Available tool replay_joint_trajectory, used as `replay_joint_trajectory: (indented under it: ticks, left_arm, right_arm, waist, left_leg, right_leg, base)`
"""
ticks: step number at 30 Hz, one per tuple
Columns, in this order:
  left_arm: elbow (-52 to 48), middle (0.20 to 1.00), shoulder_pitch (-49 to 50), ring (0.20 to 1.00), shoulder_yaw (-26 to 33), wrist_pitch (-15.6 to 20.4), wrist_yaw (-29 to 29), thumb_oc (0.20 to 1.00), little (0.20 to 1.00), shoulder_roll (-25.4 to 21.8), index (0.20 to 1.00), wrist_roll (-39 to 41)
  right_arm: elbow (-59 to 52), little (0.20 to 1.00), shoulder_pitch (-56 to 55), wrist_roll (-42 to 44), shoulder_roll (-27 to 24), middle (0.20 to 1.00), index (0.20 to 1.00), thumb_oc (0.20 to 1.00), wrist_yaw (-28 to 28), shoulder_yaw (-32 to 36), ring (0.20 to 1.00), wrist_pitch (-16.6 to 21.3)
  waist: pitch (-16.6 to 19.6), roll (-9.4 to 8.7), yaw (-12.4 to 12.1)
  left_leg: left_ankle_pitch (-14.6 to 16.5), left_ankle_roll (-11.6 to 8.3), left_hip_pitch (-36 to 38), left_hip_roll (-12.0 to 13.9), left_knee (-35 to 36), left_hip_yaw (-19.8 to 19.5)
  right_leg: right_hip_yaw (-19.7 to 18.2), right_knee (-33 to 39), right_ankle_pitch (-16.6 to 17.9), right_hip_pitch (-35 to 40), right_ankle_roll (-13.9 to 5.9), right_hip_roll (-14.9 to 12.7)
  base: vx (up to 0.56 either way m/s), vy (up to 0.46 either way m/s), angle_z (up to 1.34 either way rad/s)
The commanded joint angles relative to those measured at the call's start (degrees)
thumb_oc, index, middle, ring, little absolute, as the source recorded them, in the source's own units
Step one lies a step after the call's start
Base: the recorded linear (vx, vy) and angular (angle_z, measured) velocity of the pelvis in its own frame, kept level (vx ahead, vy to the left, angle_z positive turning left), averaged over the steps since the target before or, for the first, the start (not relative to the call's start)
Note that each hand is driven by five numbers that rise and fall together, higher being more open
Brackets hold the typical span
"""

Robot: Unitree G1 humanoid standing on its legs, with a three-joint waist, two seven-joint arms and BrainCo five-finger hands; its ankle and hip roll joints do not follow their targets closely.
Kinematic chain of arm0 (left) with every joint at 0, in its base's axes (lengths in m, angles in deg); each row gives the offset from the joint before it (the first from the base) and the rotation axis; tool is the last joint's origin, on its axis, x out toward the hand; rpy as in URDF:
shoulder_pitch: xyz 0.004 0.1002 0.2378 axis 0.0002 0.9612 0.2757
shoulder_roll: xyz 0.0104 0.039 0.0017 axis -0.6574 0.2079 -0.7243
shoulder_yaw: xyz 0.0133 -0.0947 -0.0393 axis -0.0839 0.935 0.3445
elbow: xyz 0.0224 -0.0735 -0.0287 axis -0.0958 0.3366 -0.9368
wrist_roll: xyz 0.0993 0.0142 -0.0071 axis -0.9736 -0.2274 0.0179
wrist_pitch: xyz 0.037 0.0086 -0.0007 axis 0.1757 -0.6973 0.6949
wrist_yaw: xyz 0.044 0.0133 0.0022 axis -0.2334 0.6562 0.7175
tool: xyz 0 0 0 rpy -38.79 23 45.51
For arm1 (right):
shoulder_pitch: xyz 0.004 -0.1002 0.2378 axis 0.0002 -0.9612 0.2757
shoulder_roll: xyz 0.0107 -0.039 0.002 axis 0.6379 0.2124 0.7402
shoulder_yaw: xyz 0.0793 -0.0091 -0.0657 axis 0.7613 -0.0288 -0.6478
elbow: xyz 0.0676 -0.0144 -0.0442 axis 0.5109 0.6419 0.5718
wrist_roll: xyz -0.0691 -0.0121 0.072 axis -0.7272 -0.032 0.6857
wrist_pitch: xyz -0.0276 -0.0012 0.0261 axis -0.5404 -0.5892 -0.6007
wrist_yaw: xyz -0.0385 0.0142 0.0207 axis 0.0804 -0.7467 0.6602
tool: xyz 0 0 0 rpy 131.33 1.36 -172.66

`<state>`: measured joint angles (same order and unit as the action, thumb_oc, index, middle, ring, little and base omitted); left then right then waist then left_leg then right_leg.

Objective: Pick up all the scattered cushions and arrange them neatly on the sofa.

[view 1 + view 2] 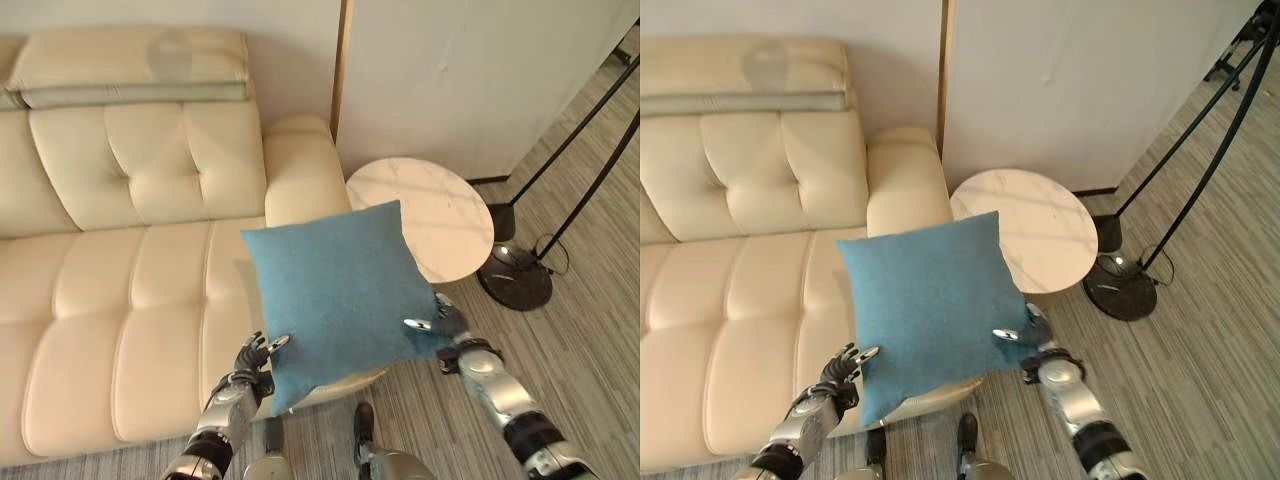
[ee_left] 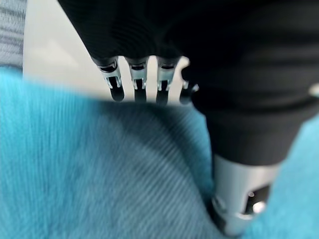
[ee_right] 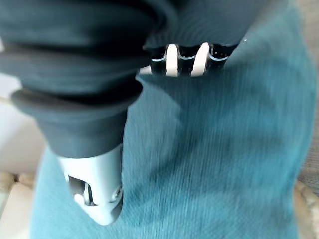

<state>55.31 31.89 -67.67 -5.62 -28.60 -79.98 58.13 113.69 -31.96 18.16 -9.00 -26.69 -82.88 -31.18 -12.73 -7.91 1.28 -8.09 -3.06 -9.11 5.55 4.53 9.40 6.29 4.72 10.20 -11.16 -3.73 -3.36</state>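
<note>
Left hand [image 1: 252, 357] open at the lower left edge of the blue cushion [image 1: 335, 295], thumb lying on the front face and fingers [image 2: 117, 85] reaching behind the fabric. Right hand [image 1: 440, 322] open at the cushion's lower right corner, thumb pressing on the front and fingers [image 3: 172, 59] reaching over the edge. Holding the cushion up in the air between both hands, tilted only slightly, face toward the camera. Hanging above the right front corner of the sofa [image 1: 110, 300] seat, its upper right corner overlapping the near left edge of the round marble tabletop [image 1: 430, 210]; touching neither, as far as can be told.

Lying beyond the cushion: the cream leather sofa seat, running off to the left, with the rounded armrest [image 1: 300, 165] at its right end just beside the tabletop. Standing farther back: the tufted backrest, with a cream headrest cushion [image 1: 130, 65] sitting along its top edge against the wall. Resting on the striped grey floor [image 1: 590, 300] to the right of the tabletop: a round black lamp base [image 1: 515, 275], with thin black poles slanting up toward the far right corner.
</note>
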Motion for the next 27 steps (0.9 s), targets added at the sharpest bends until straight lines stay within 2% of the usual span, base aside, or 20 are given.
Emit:
replay_joint_trajectory:
  ticks: [1,3,4,5,6,7,8,9,10,11,17,24,26,27]
  left_arm:
    - [1.27,1.0,-5.91,1.0,-3.05,1.53,-1.07,1.0,1.0,1.46,1.0,1.61]
    - [-0.81,1.0,-6.4,1.0,-4.27,1.69,-2.41,1.0,1.0,2.08,1.0,3.69]
    - [-4.48,0.702,-6.26,0.702,-5.52,1.93,-4.14,0.702,0.702,3.05,0.702,6.88]
    - [-4.49,0.608,-6.27,0.608,-5.52,1.93,-4.14,0.608,0.608,3.04,0.608,6.88]
    - [-5.66,0.464,-5.94,0.464,-5.83,1.89,-4.83,0.464,0.464,3.69,0.464,8.31]
    - [-7.15,0.2,-5.63,0.2,-6.19,2.26,-5.25,0.2,0.2,4.28,0.2,10.33]
    - [-10.01,0.2,-5.02,0.2,-6.72,2.58,-6.47,0.2,0.2,5.44,0.2,14.6]
    - [-10.02,0.2,-5.01,0.2,-6.72,2.58,-6.46,0.2,0.2,5.43,0.2,14.6]
    - [-11.37,0.2,-4.68,0.2,-6.72,2.65,-7.09,0.2,0.2,5.96,0.2,16.25]
    - [-12.87,0.2,-4.25,0.2,-7.1,2.89,-7.84,0.2,0.2,7.07,0.2,19.61]
    - [-17.28,0.2,-3.25,0.2,-8.78,3.86,-9.12,0.2,0.2,8.41,0.2,22.89]
    - [-20.8,0.2,-1.09,0.2,-10.45,3.78,-9.67,0.2,0.2,8.33,0.2,23.09]
    - [-27.0,0.2,2.4,0.2,-10.35,4.23,-9.22,0.2,0.2,7.1,0.2,23.28]
    - [-27.0,0.2,2.4,0.2,-10.35,4.23,-9.22,0.2,0.2,7.1,0.2,23.28]
  right_arm:
    - [-2.81,1.0,3.53,6.13,1.61,1.0,1.0,1.0,-1.75,-3.72,1.0,3.33]
    - [-3.58,1.0,2.97,9.57,2.97,1.0,1.0,1.0,-3.16,-4.73,1.0,4.03]
    - [-3.52,1.0,1.98,15.07,4.6,1.0,1.0,1.0,-4.41,-4.8,1.0,5.32]
    - [-3.51,1.0,2.0,15.07,4.61,1.0,1.0,1.0,-4.42,-4.79,1.0,5.32]
    - [-2.97,1.0,1.71,17.22,5.57,1.0,1.0,1.0,-5.01,-4.81,1.0,6.1]
    - [-1.92,1.0,1.77,20.22,6.92,1.0,1.0,1.0,-5.35,-4.71,1.0,6.89]
    - [-0.79,1.0,1.66,24.69,8.68,1.0,1.0,1.0,-6.63,-4.61,1.0,7.4]
    - [-0.78,0.871,1.66,24.69,8.68,0.871,0.871,0.871,-6.63,-4.61,0.871,7.41]
    - [-0.73,0.426,1.43,26.9,9.5,0.426,0.426,0.426,-7.25,-4.6,0.426,8.18]
    - [-0.26,0.2,1.37,31.26,10.76,0.2,0.2,0.2,-8.17,-4.63,0.2,9.22]
    - [-0.84,0.2,1.09,38.97,13.14,0.2,0.2,0.2,-10.41,-4.94,0.2,11.61]
    - [-4.01,0.2,0.45,40.25,13.02,0.2,0.2,0.2,-11.4,-5.55,0.2,12.31]
    - [-8.65,0.2,-2.49,40.51,11.99,0.2,0.2,0.2,-11.64,-5.17,0.2,12.8]
    - [-8.65,0.2,-2.5,40.51,11.99,0.2,0.2,0.2,-11.64,-5.17,0.2,12.8]
  waist:
    - [-3.25,-0.36,-0.09]
    - [-4.09,-0.41,-0.24]
    - [-4.94,-0.31,-0.41]
    - [-4.8,-0.33,-0.37]
    - [-5.04,-0.22,-0.45]
    - [-5.38,-0.07,-0.64]
    - [-6.24,0.23,-0.92]
    - [-6.24,0.23,-0.92]
    - [-6.56,0.36,-1.07]
    - [-7.18,0.64,-1.36]
    - [-7.97,1.32,-1.84]
    - [-7.15,1.49,-1.91]
    - [-5.68,1.32,-1.91]
    - [-5.65,1.32,-1.9]
  left_leg:
    - [4.36,0.0,0.17,-0.37,-0.01,-1.58]
    - [4.02,-0.13,-0.91,-0.31,-0.11,-1.67]
    - [3.81,-0.25,-1.76,-0.3,-0.08,-1.68]
    - [3.71,-0.24,-1.96,-0.32,-0.07,-1.7]
    - [3.6,-0.26,-2.23,-0.36,-0.06,-1.78]
    - [3.5,-0.31,-2.51,-0.43,-0.02,-1.83]
    - [3.41,-0.43,-2.79,-0.42,0.05,-1.94]
    - [3.41,-0.43,-2.8,-0.42,0.05,-1.94]
    - [3.31,-0.52,-2.96,-0.46,0.13,-2.07]
    - [3.1,-0.7,-3.21,-0.43,0.16,-2.18]
    - [3.01,-1.1,-3.18,-0.5,0.47,-2.63]
    - [3.4,-1.08,-2.43,-0.62,0.47,-2.8]
    - [4.16,-0.8,-1.18,-0.81,0.47,-2.65]
    - [4.15,-0.8,-1.21,-0.81,0.47,-2.65]
  right_leg:
    - [0.34,-4.81,-8.73,0.12,-3.01,-2.43]
    - [0.65,-5.02,-8.51,-0.87,-2.93,-2.48]
    - [0.84,-5.17,-8.36,-1.63,-3.02,-2.57]
    - [0.85,-5.13,-8.27,-1.8,-3.02,-2.58]
    - [0.84,-5.17,-8.19,-2.05,-3.04,-2.64]
    - [0.88,-5.2,-8.12,-2.34,-3.06,-2.68]
    - [1.11,-5.29,-8.18,-2.52,-3.07,-2.77]
    - [1.11,-5.29,-8.18,-2.52,-3.07,-2.77]
    - [1.21,-5.22,-8.18,-2.65,-3.07,-2.78]
    - [1.49,-5.17,-8.13,-2.82,-3.08,-2.84]
    - [2.13,-4.76,-8.1,-2.49,-3.06,-2.93]
    - [2.29,-3.99,-8.07,-1.46,-3.1,-2.95]
    - [2.37,-3.03,-7.98,0.11,-3.2,-3.14]
    - [2.38,-3.04,-7.98,0.08,-3.2,-3.15]
  base:
    - [-0.09,-0.01,-0.02]
    - [-0.05,-0.007,0.01]
    - [-0.03,-0.001,0.04]
    - [-0.02,0.005,0.04]
    - [0.0,0.0,0.0]
    - [0.0,0.0,0.0]
    - [0.0,0.0,0.0]
    - [0.0,0.0,0.0]
    - [-0.01,0.0,0.04]
    - [-0.01,0.0,0.05]
    - [-0.01,-0.003,0.06]
    - [0.0,0.004,0.01]
    - [0.01,0.027,0.05]
    - [0.01,0.037,0.08]
